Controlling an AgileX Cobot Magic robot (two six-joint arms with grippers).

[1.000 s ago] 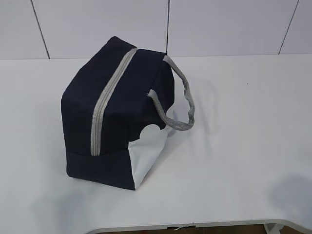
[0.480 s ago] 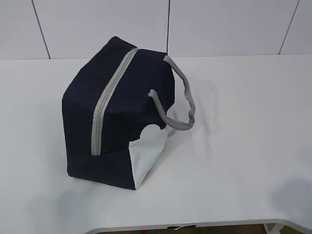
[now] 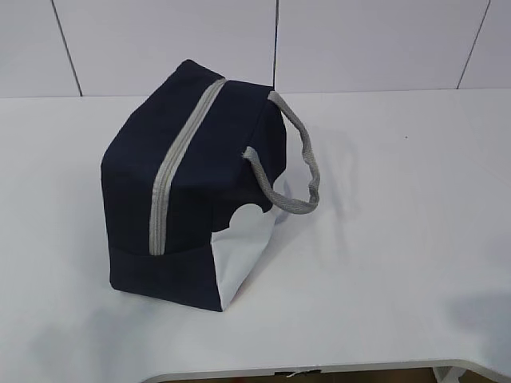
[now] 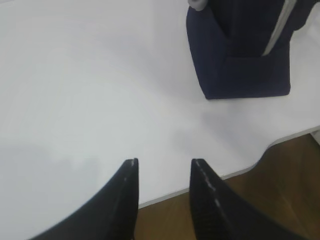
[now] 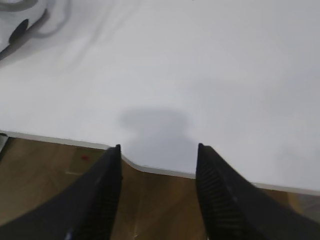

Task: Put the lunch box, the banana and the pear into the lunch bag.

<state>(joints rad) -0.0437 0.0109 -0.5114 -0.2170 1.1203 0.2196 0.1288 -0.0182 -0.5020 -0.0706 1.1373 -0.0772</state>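
Observation:
The navy lunch bag [image 3: 192, 183] stands on the white table left of centre, its grey zipper strip [image 3: 177, 163] shut along the top and a grey handle [image 3: 299, 163] drooping on its right side. It also shows in the left wrist view [image 4: 240, 50] at the top right. My left gripper [image 4: 162, 162] is open and empty over the table's front edge, well short of the bag. My right gripper [image 5: 159, 147] is open and empty over the front edge too. Neither gripper shows in the exterior view. The lunch box, the banana and the pear are out of view.
The white table [image 3: 399, 239] has a curved cut-out in its front edge [image 5: 150, 170], with brown floor [image 4: 280, 175] below it. A tiled wall [image 3: 359, 40] runs behind the table.
The bag has not moved. The soft shadows on the table near the front edge have shifted slightly.

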